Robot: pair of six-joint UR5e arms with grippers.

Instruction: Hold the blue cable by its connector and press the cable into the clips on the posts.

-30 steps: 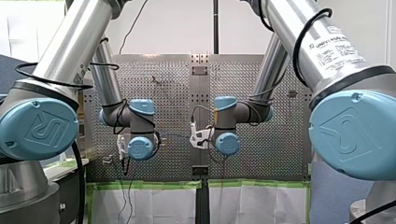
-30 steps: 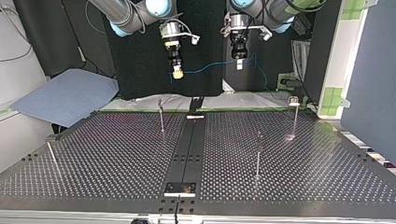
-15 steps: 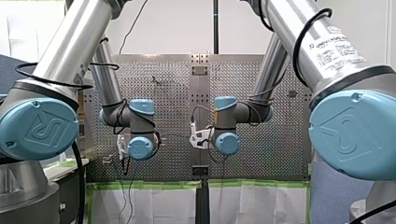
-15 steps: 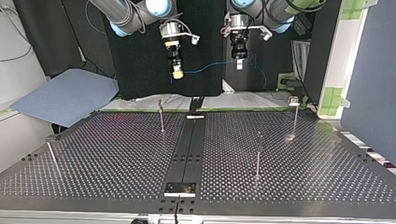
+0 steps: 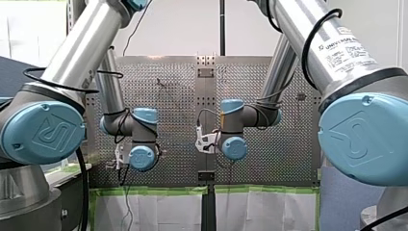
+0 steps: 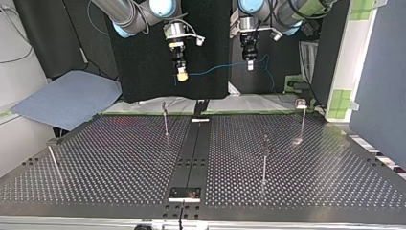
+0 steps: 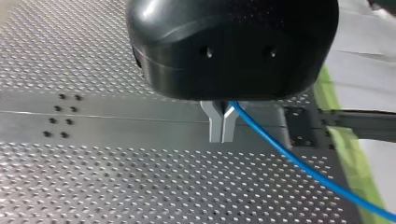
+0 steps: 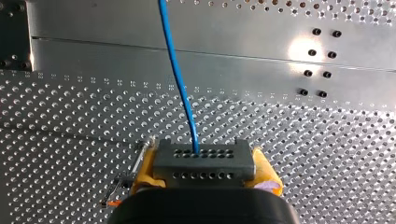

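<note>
The blue cable (image 6: 215, 70) hangs in the air between my two grippers, above the table's far edge in the top view. My right gripper (image 8: 204, 164) is shut with its yellow pads (image 8: 145, 165) on the grey connector (image 8: 203, 156), and the cable (image 8: 180, 79) leaves it straight ahead. My left gripper (image 7: 222, 136) has its metal fingers shut on the cable (image 7: 299, 161), which trails away to one side. In the top view my right gripper (image 6: 182, 74) is at the left and my left gripper (image 6: 250, 64) at the right. Thin posts (image 6: 165, 120) (image 6: 265, 158) (image 6: 301, 117) stand on the table.
The perforated table (image 6: 119, 167) has a smooth centre strip (image 6: 194, 153). Another thin post (image 6: 52, 160) leans near the top view's left edge. A blue sheet (image 6: 67, 98) lies beyond the table's left corner. Green tape (image 5: 154, 190) lines the near edge in the front view.
My left arm has shifted toward the top view's right, left and slightly down in the front view, drawing the cable along. My right arm has stayed still.
</note>
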